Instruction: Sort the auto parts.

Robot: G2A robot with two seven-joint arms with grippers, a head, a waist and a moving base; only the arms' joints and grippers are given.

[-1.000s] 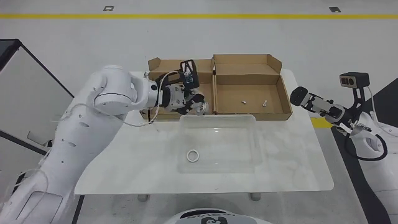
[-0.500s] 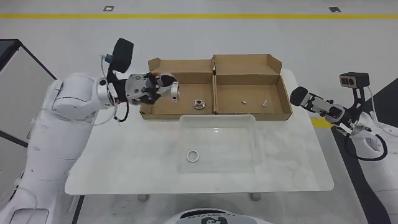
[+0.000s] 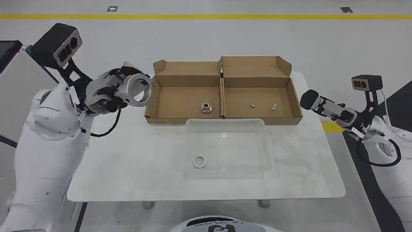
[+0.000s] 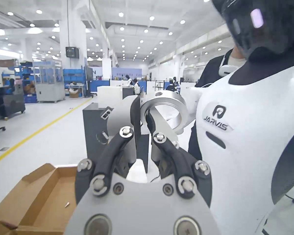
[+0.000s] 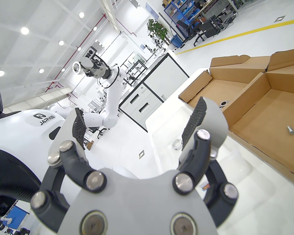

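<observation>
The left arm has swung out of the cardboard box [image 3: 174, 103] toward nine o'clock, past the table [image 3: 129, 167] edge, and the metal ring [image 3: 147, 87] went with it. From above, the left gripper [image 3: 129, 90] holds the ring with its bore tipped up and toward three o'clock. The box lies at three, the clear tray [image 3: 251, 161] near four. At the left wrist, the fingers clamp the ring's wall, one through the bore. The right gripper [image 5: 139, 121] hangs spread and empty — the farther arm, I'd judge.

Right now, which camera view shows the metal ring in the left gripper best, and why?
The left wrist view: the metal ring sits close up, its wall pinched by the left gripper. The top view shows it small; the right wrist view shows it tiny and far off.
</observation>
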